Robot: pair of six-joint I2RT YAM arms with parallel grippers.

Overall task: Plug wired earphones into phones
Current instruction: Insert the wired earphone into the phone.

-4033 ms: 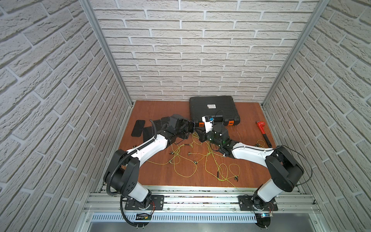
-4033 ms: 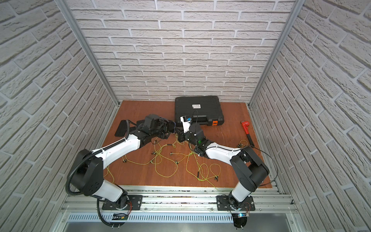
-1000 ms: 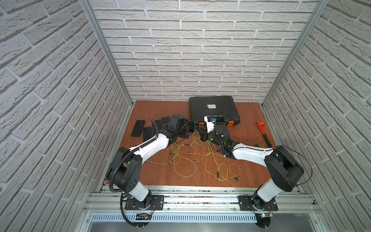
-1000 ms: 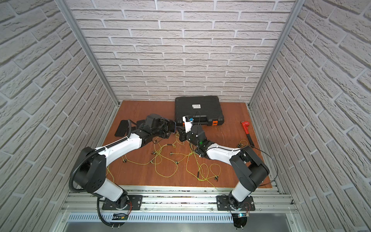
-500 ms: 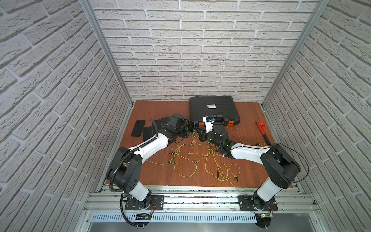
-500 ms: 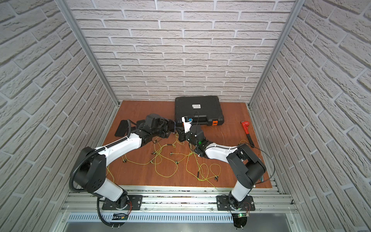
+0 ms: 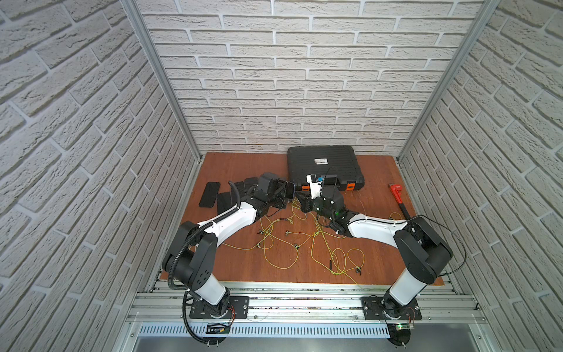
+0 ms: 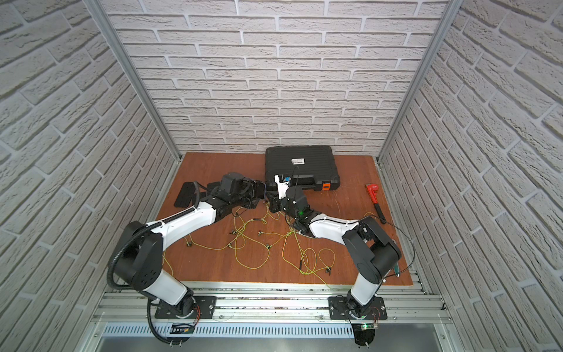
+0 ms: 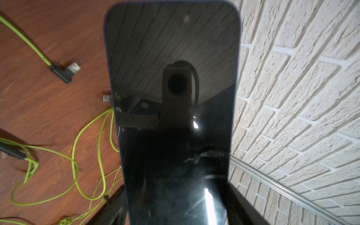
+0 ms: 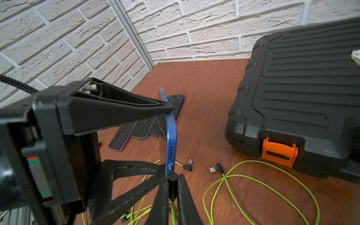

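Note:
My left gripper [image 9: 175,214] is shut on a blue-edged phone [image 9: 173,97], which it holds on edge above the table by its long sides. In the right wrist view the phone's blue bottom edge [image 10: 171,136] faces my right gripper [image 10: 172,179]. That gripper is shut on a dark plug [image 10: 172,185] of the yellow-green wired earphones [image 7: 283,240]. The plug's tip touches the phone's bottom edge. In both top views the two grippers [image 7: 286,192] [image 7: 300,202] meet near the table's middle back. Several other phones [image 7: 209,194] [image 10: 148,124] lie flat at the back left.
A large black ribbed case [image 7: 324,166] with orange latches [image 10: 278,152] stands at the back, close to my right gripper. A red-headed wrench [image 7: 396,193] lies at the right. Loose plugs [image 10: 216,168] [image 9: 66,72] and cable loops [image 8: 259,240] cover the table's middle.
The right arm has edged slightly toward the held phone. The left arm stays still, and both grips are unchanged.

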